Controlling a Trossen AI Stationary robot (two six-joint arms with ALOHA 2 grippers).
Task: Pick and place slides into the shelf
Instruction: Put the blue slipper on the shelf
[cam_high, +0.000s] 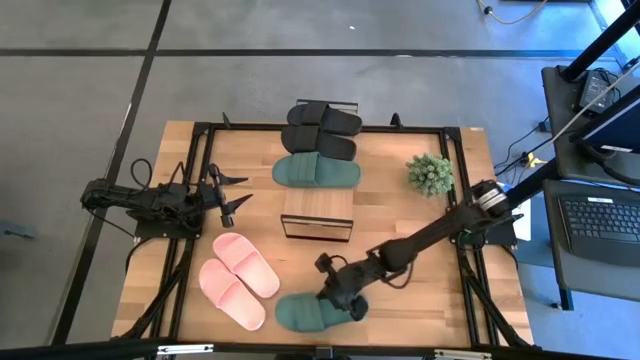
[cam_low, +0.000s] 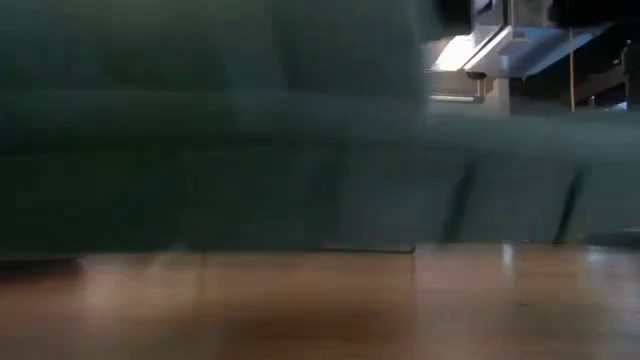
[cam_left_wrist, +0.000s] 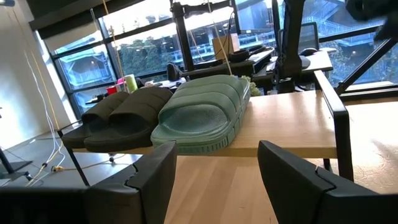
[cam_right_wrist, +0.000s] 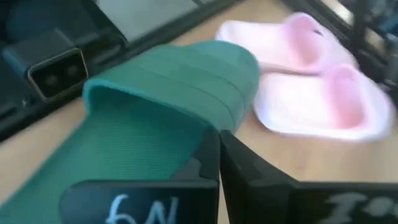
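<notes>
The counter (cam_high: 400, 230) carries the shelf (cam_high: 318, 215) at its middle, with two black slides (cam_high: 320, 130) and one green slide (cam_high: 316, 171) lined up on its far boards and the near board bare. The pink pair (cam_high: 238, 278) lies at the near left, just beside the loose green slide (cam_high: 305, 312) at the near edge. The right end effector (cam_high: 345, 300) already has that slide up off the table, its fingers pinched together on the side wall next to the strap. A thin rim hold like this will let the slide swing, so I would move slowly, keep it level, clear the pink pair, and set it on the bare board beside its mate. The left end effector (cam_high: 228, 196) waits open, left of the shelf.
</notes>
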